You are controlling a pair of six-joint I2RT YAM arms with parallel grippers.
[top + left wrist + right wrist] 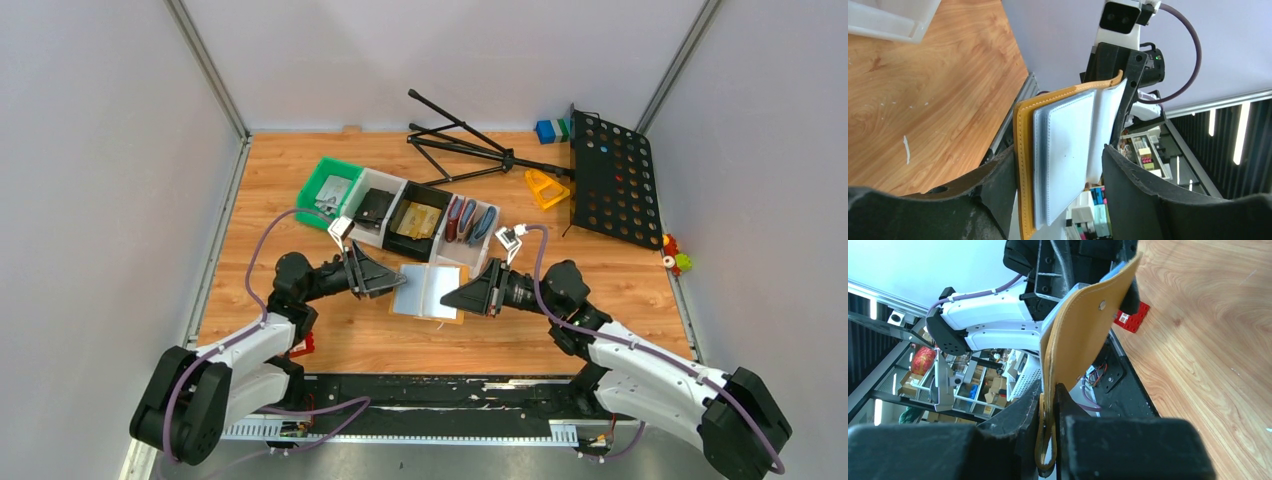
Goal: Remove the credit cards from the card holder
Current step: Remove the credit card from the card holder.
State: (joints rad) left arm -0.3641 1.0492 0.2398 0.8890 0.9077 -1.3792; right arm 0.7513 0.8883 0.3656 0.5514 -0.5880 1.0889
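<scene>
I have the card holder (430, 290) spread open between the two arms, in the middle of the bench (620, 290) just near of the row of bins. It looks to be held up off the wood, not lying on it. Held this way, the pale lining and its pockets face up and towards my left arm, which I judge is the point: one arm anchors the holder so that the other can work at the pockets.

The right gripper (1049, 400) is the anchor. Its jaws are pinched tight on the mustard edge of the right-hand leaf, with the outer face and its stud (1102, 305) turned towards that wrist camera.

The left gripper (1058, 165) stands wide apart, straddling the left-hand leaf. The yellow cover lies against one finger (998, 190), with a clear gap to the other, so it grips nothing yet.

I can see no credit cards in the pockets from here. Gold-tan flat pieces lie in the black bin (418, 218) on the far side, probably cards.
</scene>
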